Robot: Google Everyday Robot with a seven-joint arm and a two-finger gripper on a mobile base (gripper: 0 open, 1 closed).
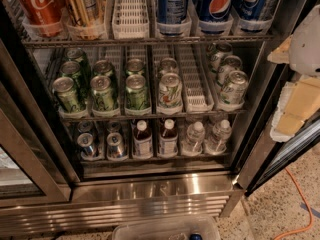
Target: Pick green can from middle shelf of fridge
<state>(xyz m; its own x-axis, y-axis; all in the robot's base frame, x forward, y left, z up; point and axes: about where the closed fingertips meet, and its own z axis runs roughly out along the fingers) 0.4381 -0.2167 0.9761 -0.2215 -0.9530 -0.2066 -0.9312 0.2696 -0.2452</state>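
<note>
The fridge (150,189) stands open in front of me. Its middle shelf (195,113) holds lanes of cans. Dark green cans fill the three left lanes, with front cans to the left (67,94), in the middle (103,93) and to the right (136,91). Paler white-and-green cans (170,90) stand to the right of them, with more in the far right lane (232,86). My gripper (296,101), white with tan parts, is at the right edge of the view. It is outside the fridge and well to the right of the green cans.
A white lane tray (192,84) has no cans at its front. The top shelf holds a red can (40,6), a gold can (82,4) and blue cans (215,1). The bottom shelf holds small cans (116,145) and bottles (167,138). A plastic bin (167,229) and an orange cable (300,204) lie on the floor.
</note>
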